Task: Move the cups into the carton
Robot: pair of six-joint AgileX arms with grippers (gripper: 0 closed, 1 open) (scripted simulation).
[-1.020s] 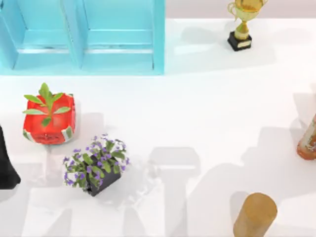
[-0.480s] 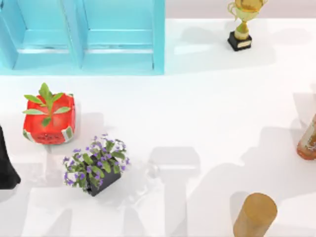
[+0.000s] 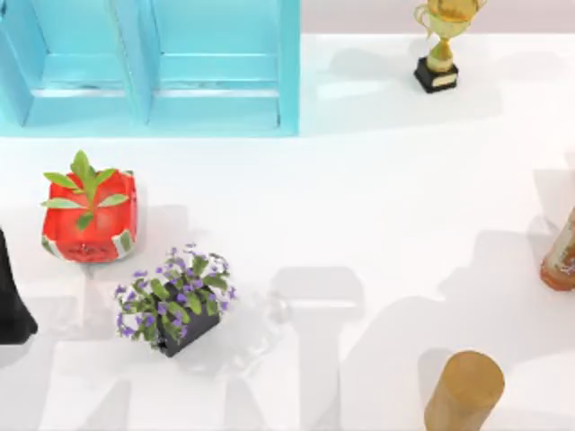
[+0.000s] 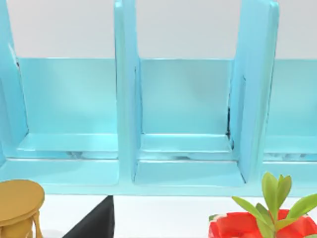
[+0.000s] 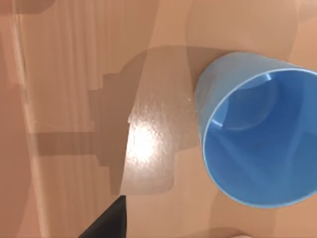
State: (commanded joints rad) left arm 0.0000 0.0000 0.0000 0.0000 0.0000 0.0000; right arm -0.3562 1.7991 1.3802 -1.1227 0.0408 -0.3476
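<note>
Right wrist view: blue cup point(image 5: 260, 144) upright, close below | tool state: cannot tell | carton point(image 3: 153, 67) apparently empty.

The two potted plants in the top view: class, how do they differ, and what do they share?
The red pot holds a few broad green leaves; the black pot holds small purple flowers. The red pot stands nearer the blue carton, the black pot farther. Both sit on the table's left side.

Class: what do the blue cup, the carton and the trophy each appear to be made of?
Blue cup: likely smooth matte plastic, uniform colour. Carton: looks like glossy painted board or plastic, faint sheen on its floor. Trophy: shiny gold metal look, with bright highlights, on a black base.
</note>
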